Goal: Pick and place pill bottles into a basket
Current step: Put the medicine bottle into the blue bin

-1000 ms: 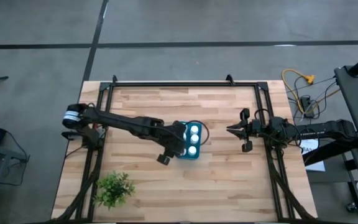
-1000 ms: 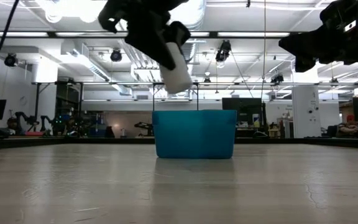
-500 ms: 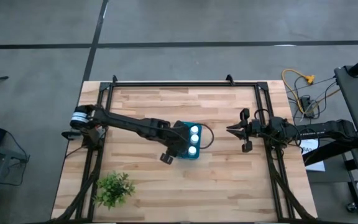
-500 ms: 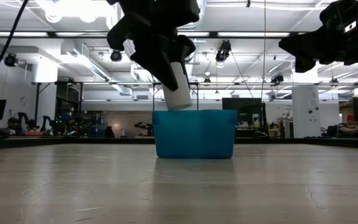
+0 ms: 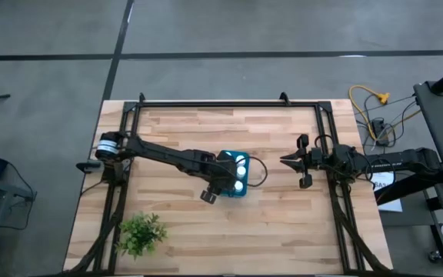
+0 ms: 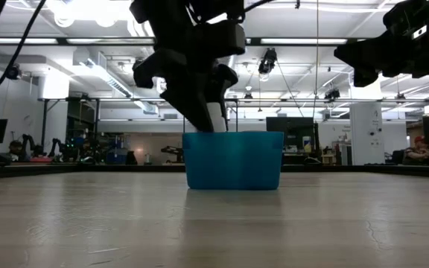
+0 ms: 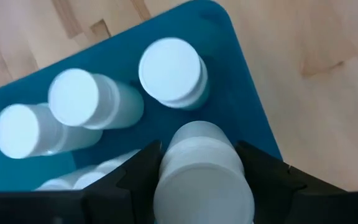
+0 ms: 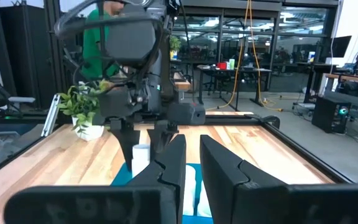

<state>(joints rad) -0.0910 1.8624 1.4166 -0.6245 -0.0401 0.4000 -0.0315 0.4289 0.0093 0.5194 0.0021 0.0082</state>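
Observation:
The teal-blue basket (image 5: 241, 175) stands on the table near its middle; it also shows in the low view (image 6: 233, 160) and the left wrist view (image 7: 244, 106). Three white pill bottles (image 7: 169, 68) (image 7: 79, 99) (image 7: 17, 127) stand inside it, and more show partly at the picture's edge. My left gripper (image 5: 226, 178) is over the basket's near-left part, shut on another white pill bottle (image 7: 201, 171). My right gripper (image 5: 285, 161) hovers to the right of the basket, empty, with only a narrow slit between its fingers (image 8: 166, 168). My left gripper pinches the bottle's round body (image 7: 197, 140) between its two fingers (image 7: 135, 177), one on each side. The fingers come from above, slanting down. The bottle hangs slightly tilted below them, its lower end (image 6: 217, 125) dipping behind the basket's rim.
A small green plant (image 5: 141, 235) stands at the table's near left corner. Black frame rails (image 5: 206, 104) run along the far and side edges. Bare wooden tabletop (image 5: 283, 223) lies around the basket. Cables and equipment (image 5: 375, 115) lie beyond the right edge.
My left gripper has gone down toward the basket and slightly toward the table's right edge, still shut on the bottle. The bottle has come from above the rim to just behind it, and stands less tilted than before.

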